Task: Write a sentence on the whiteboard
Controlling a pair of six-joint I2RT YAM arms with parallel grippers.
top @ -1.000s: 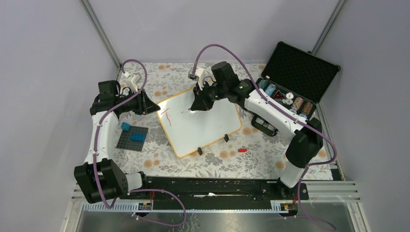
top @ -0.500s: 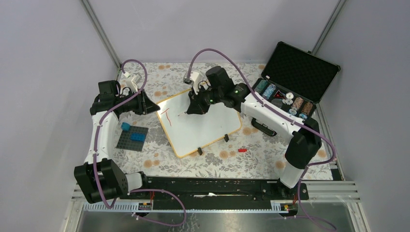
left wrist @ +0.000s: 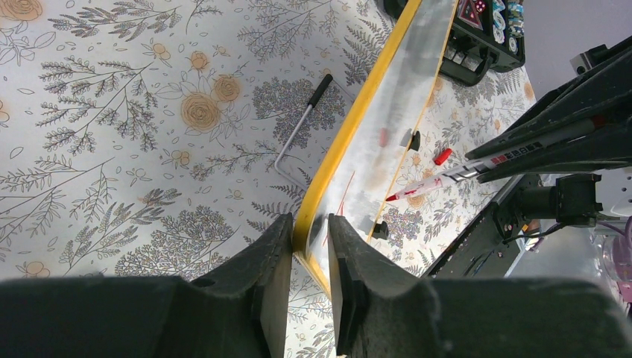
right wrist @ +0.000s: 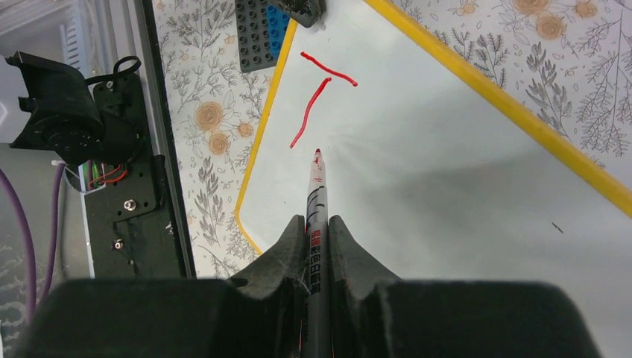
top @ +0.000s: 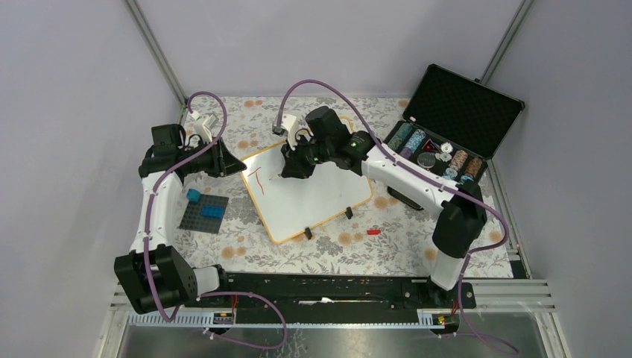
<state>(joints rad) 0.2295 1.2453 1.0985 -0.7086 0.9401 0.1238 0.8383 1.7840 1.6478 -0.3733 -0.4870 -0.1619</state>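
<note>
Our right hand (right wrist: pixel 317 221) pinches the marker (right wrist: pixel 316 183). Its long axis points ahead over the board (top: pixel 320 201), with the tip just beside the sentence (right wrist: pixel 309 112), only a red T; we cannot tell if it touches. Our left hand (left wrist: pixel 307 231) clamps the board's left corner above the counter (top: pixel 246 246). The open case (top: pixel 462 112) holds small round pieces (top: pixel 451 160).

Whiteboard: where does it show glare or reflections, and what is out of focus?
Left wrist view: the whiteboard mirrors grey streaks; the left tool near the lens is soft and dark. Right wrist view: pale grey bands spread around the marker tip; the right tool is blurred. Top external view: evenly white.
</note>
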